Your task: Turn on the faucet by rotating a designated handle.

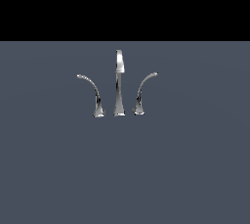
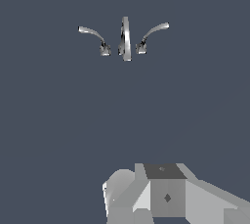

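Jaws cannot be read at all: the wrist view shows only a grey, blocky part of the gripper [image 2: 161, 196] at the picture's edge, with no fingertips in sight, so whether they stand wide or narrow is not something I can tell. In the exterior view neither arm nor gripper appears.

All three pieces of the faucet [image 1: 118, 83] stand well apart from that gripper body, out ahead of it across a bare stretch of the flat slate-grey surface [image 1: 195, 169], and nothing touches them.

Going from the exterior view's left to its right: first comes the mirror lever [image 1: 93, 93], a thin chrome stem on a small flared foot, its tip arcing away toward the exterior view's left. Just beside it, in the middle, rises the spout [image 1: 119, 81], straight, upright, taller than both levers, widening at the foot. Then, just beside the spout on the other side, stands the handle [image 1: 143, 91], slender and shiny, its foot level with the other two feet and its thin tip curving out toward the exterior view's right.

From the wrist view the same row shows, seen more from above: mirror lever [image 2: 95, 37], spout [image 2: 126, 39], handle [image 2: 151, 34], each on its own foot, near one another but not touching.
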Controlling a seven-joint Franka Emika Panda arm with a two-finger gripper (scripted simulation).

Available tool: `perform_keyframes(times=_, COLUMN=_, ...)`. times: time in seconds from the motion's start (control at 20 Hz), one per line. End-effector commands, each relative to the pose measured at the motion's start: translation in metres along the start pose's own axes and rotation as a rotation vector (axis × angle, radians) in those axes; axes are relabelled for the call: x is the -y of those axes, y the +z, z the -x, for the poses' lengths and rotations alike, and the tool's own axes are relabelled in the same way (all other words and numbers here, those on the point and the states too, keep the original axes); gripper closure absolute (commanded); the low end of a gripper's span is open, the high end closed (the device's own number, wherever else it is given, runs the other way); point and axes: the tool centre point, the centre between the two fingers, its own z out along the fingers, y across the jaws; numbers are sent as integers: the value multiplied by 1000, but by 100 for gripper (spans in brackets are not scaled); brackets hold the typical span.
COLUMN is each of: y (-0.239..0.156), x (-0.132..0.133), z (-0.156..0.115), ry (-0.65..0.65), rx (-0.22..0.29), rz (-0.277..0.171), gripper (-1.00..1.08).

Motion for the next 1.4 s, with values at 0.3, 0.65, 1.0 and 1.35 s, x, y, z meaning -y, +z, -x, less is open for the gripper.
perform_keyframes(times=0.3, y=5, x=3, z=-5, ry=22, rx=1, rz=0, gripper=108)
perform_keyframes(times=0.65, y=24, x=11, z=-24, ry=104, rx=5, rz=0, gripper=108)
perform_keyframes(times=1.0, y=58, x=23, z=-59, ry=246, rx=11, rz=0, gripper=108)
perform_keyframes(times=1.35, y=100, x=30, z=-103, ry=420, rx=19, rz=0, gripper=108)
